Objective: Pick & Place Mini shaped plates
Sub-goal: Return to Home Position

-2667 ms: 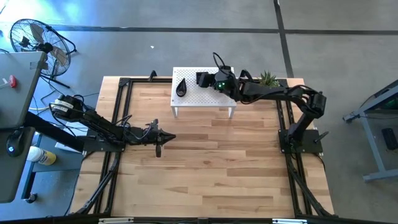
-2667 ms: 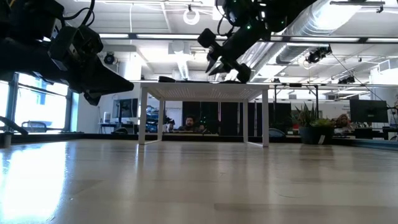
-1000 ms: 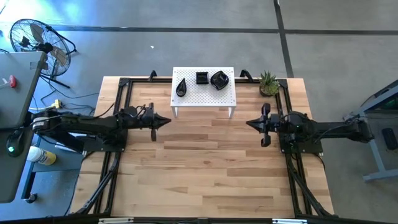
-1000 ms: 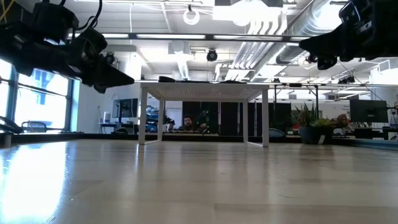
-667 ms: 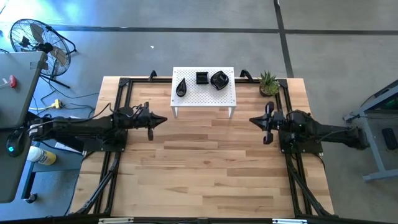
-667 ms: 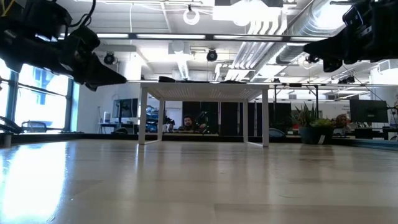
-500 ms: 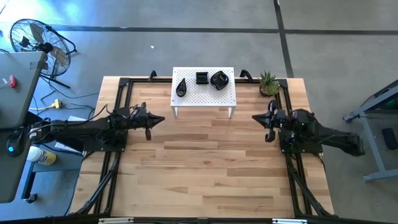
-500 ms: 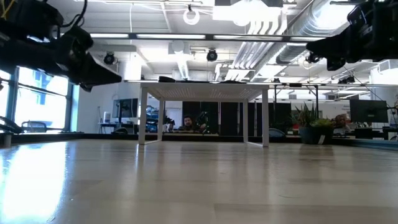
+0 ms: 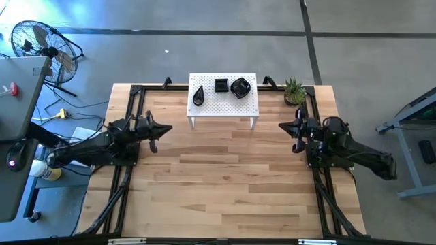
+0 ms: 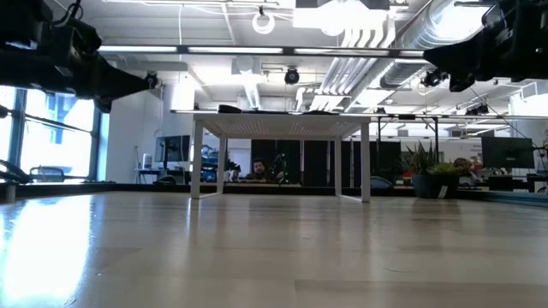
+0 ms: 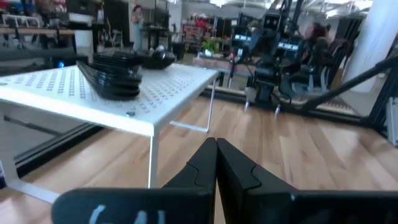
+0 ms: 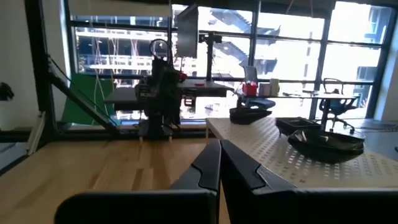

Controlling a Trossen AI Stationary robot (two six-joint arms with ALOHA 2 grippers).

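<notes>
Glossy black mini plates sit in three small stacks on the white perforated stand (image 9: 223, 109): a teardrop stack (image 9: 198, 95), a square stack (image 9: 221, 85) and a rounded stack (image 9: 240, 87). The left wrist view shows the teardrop stack (image 11: 112, 78) nearest; the right wrist view shows the rounded stack (image 12: 326, 142) nearest. My left gripper (image 9: 165, 128) hovers shut over the table's left side, apart from the stand. My right gripper (image 9: 283, 126) hovers shut over the right side, holding nothing.
A small green spiky plant (image 9: 294, 88) stands at the table's far right corner beside the stand. Black frame rails (image 9: 129, 136) run along both sides of the table. Bare wood (image 9: 225, 184) lies between and in front of the arms. A fan (image 9: 41, 42) stands off the table's left.
Both arms have drawn back from the middle: my left gripper toward the table's left edge, my right gripper toward the right edge, both now shut. Earlier the right arm left the stand, where the rounded stack now lies. The plates have not moved in the last second.
</notes>
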